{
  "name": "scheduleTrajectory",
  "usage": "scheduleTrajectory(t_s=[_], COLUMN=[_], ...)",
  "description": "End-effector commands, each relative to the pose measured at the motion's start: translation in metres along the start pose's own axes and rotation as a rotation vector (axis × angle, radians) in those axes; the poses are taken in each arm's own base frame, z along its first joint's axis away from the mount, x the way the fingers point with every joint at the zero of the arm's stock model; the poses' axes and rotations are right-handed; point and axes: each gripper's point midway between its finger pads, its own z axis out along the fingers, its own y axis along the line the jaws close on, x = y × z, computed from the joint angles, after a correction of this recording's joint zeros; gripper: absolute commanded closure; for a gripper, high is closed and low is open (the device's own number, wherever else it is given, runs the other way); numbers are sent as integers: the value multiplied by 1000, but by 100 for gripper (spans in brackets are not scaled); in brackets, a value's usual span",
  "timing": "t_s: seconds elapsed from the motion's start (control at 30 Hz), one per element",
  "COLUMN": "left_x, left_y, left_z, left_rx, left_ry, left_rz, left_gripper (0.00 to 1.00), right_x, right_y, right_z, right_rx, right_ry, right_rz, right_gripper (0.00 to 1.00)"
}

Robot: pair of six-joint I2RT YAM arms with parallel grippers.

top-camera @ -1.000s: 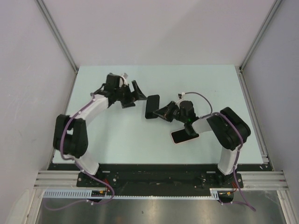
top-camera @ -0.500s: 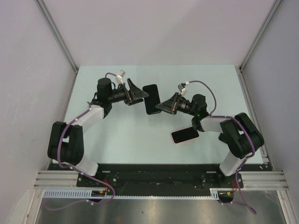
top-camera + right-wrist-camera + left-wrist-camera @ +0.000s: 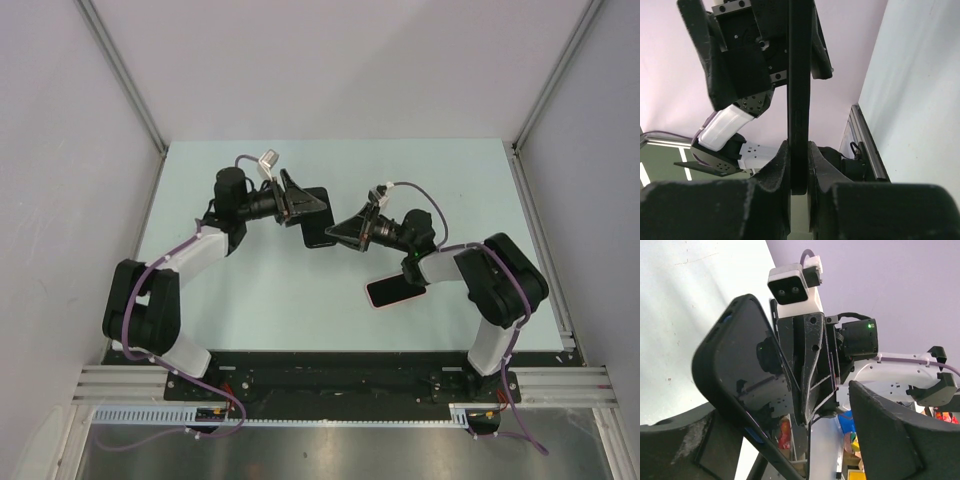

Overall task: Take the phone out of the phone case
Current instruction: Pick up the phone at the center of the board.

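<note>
Rising from bases at the near edge of the table (image 3: 250,300), both arms fold inward toward its middle. The left arm (image 3: 190,250) bends at a low elbow, and its forearm runs away and to the right, with the wrist turned level. The right arm (image 3: 500,280) doubles back at its elbow, and its forearm reaches left, well above the surface.

A pink-rimmed slab (image 3: 397,290) with a dark face lies flat on the table beside the right forearm.

Farther out, the right gripper (image 3: 799,156) has its jaws closed narrowly on one thin edge of the black phone case (image 3: 745,385), holding it roughly flat, clear of the table. The case shows a matte rim around a glossy dark face. Whether the phone sits inside cannot be told.

The left gripper (image 3: 306,202) has its jaws spread wide, one finger on each side of the case. Contact cannot be judged.

A white wrist camera (image 3: 792,287) sits above the right gripper, and a green light (image 3: 870,325) glows on the motor housing behind it. The coloured clutter (image 3: 852,442) beyond is too blurred for any lettering to be read.
</note>
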Motion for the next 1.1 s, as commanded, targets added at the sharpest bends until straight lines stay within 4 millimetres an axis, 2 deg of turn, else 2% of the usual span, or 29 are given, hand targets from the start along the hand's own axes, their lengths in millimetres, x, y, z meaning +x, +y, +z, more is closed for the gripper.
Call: scheduleTrajectory(t_s=[0.0, 0.17, 0.27, 0.3, 0.4, 0.43, 0.47, 0.5, 0.53, 0.57, 0.6, 0.63, 0.67, 0.7, 0.73, 0.77, 0.8, 0.83, 0.97, 1.07], left_x=[-6, -13, -19, -22, -26, -27, -28, -30, -32, -33, -34, -35, -37, -40, -40, -41, -35, -38, -36, -38], left_y=[-25, -25, -25, -25, -22, -23, -24, -25, -30, -33, -35, -37, -35, -32, -29, -24, -13, -8, -18, -26], left_z=[-5, -6, -4, -3, -2, -3, -3, -4, -6, -7, -8, -9, -9, -10, -11, -11, -14, -16, -22, -25], left_rx=[47, 31, 15, 10, -7, -8, -9, -10, 14, 28, 40, 44, 39, 17, 0, -29, -97, -131, -100, -93], left_ry=[-26, -75, -97, -102, -119, -127, -138, -150, -170, -183, -201, -207, -218, -245, -254, -271, -269, -303, -320, -334], left_rz=[49, 51, 39, 35, 6, 3, -9, -11, 8, -14, -15, -47, -68, -99, -150, -184, -265, -313, -358, -351], left_gripper=[21, 33, 78, 100, 100, 100, 100, 100, 100, 100, 100, 100, 100, 100, 100, 100, 100, 100, 100, 100], right_x=[12, 11, 9, 8, 6, 1, 2, 4, -4, -6, -3, -2, -1, 1, 3, 7, 7, 8, -1, -5], right_y=[61, 56, 51, 50, 45, 44, 44, 42, 40, 40, 28, 34, 31, 19, 26, 25, 28, 35, 43, 43], right_z=[0, 0, 0, -1, -4, -9, -14, -24, -34, -40, -49, -52, -52, -52, -51, -47, -45, -44, -39, -35], right_rx=[-220, -184, -167, -166, -155, -150, -148, -144, -132, -125, -87, -88, -70, -21, -23, -7, -11, -25, -60, -99], right_ry=[30, 32, 34, 33, 43, 35, 44, 31, -8, -34, -54, -66, -84, -89, -96, -102, -114, -122, -168, -175], right_rz=[-191, -204, -191, -187, -176, -182, -188, -196, -202, -206, -193, -216, -218, -214, -232, -222, -232, -239, -216, -172], right_gripper=[100, 100, 100, 100, 100, 92, 68, 57, 47, 29, 22, 16, 11, 10, 10, 10, 11, 12, 19, 32])
